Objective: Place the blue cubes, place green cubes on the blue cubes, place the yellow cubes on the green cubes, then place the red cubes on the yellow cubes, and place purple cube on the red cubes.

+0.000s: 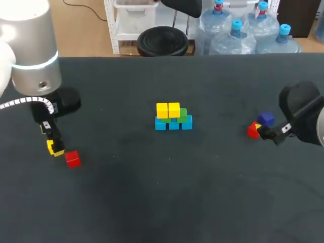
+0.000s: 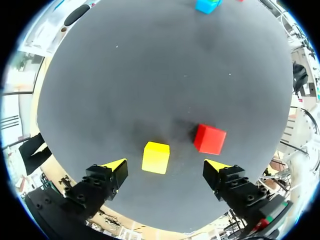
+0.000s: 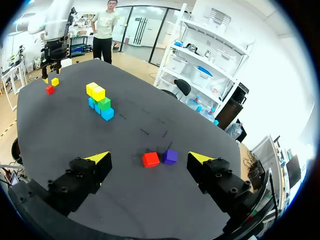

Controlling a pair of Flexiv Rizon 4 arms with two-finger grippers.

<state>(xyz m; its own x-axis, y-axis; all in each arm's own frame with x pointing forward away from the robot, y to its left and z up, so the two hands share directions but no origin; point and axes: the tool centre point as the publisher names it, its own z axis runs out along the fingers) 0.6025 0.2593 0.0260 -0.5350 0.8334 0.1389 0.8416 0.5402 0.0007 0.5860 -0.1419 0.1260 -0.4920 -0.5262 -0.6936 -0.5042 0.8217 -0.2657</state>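
Both tools open over loose cubes; a partial stack stands mid-tabletop [image 1: 126, 202].
Nearest, the left red cube [image 1: 73, 158] lies just beside the loose yellow cube [image 2: 155, 157], which sits on the tabletop between the spread fingers of the left tool [image 2: 166, 168], touching neither. The right tool [image 3: 149, 158], fingers likewise apart and gripping nothing, hangs over the right red cube [image 3: 150, 159] and the purple cube [image 3: 170, 156] beside it. Farther, at centre, a row of blue cubes [image 1: 173, 123] carries green cubes [image 1: 182, 113], topped by two yellow cubes [image 1: 168, 109].
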